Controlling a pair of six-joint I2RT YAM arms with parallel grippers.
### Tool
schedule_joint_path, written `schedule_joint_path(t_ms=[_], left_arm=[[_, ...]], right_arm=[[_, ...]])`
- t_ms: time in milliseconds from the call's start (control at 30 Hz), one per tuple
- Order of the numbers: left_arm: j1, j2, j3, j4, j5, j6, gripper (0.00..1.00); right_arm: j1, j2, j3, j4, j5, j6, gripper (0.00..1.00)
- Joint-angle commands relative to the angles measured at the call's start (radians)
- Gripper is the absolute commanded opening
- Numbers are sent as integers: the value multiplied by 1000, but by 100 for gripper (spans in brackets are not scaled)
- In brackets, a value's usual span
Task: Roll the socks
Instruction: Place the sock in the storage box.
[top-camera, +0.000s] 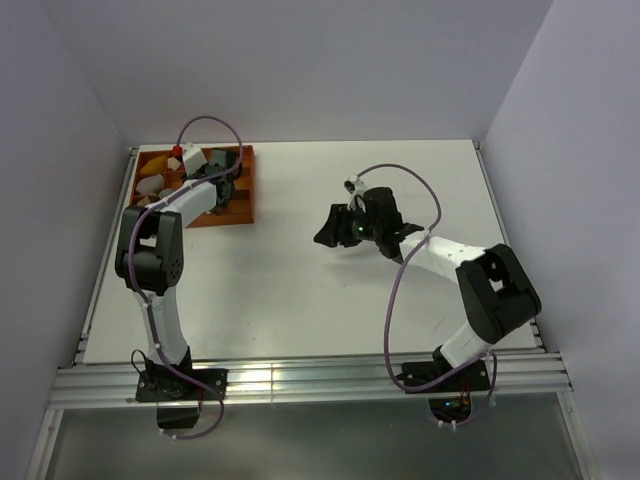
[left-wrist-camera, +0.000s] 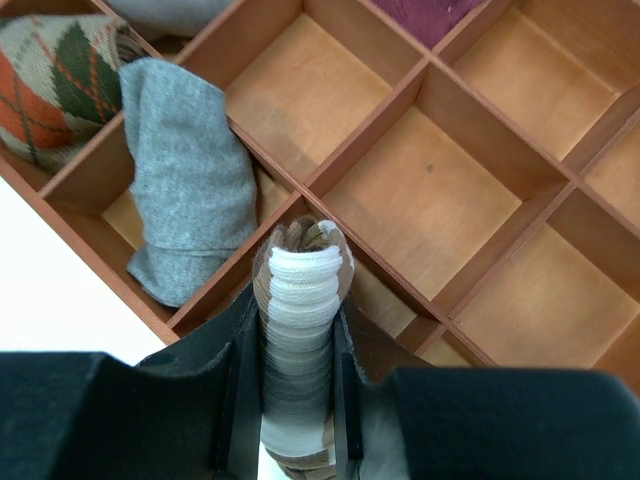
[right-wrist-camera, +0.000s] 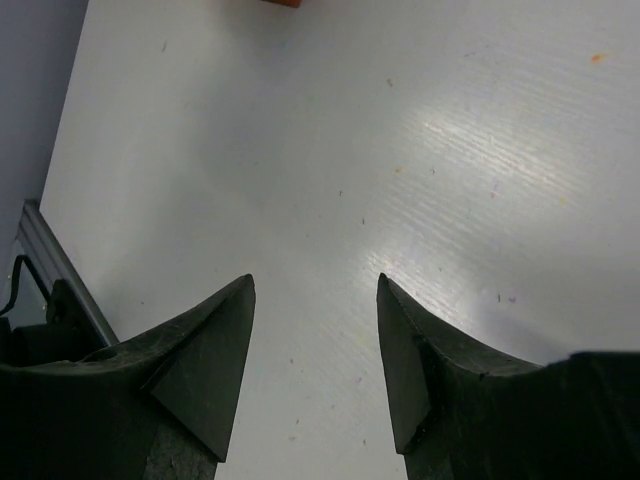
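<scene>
1. L pincer (left-wrist-camera: 297, 312) clenched on rolled brown/white striped sock (left-wrist-camera: 300, 285). Sock sticks out betw. its fingers, tip over a wooden tray (left-wrist-camera: 430, 65) divider.
2. Grey sock (left-wrist-camera: 185, 190) lies in a tray cell just left of that pincer, not touching it.
3. R pincer (right-wrist-camera: 315, 345) released, above worktop (right-wrist-camera: 350, 150).

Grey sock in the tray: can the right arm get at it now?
Probably not: the left arm stretches across the tray, jaws shut on a rolled sock beside the grey sock; the right arm sits far across the table.
</scene>
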Motion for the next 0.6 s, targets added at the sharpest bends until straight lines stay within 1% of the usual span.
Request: schedule_joint_path(t_ms=[0,133,233,333,567], left_arm=[[-2,30,30,-67,99,-44,0],[15,43,31,-88,158,-50,0],[28,53,40,-114,213,-58,0],[45,59,34,-116,288,-61,0],[75,85,65,-196,423,-60,0]], right_arm=[[54,44,98,66,127,24,59],[100,83,125,81,183,20,59],[119,109,129,84,184,24,59],[120,120,125,92,183,31,58],[120,127,117,94,184,31,58]])
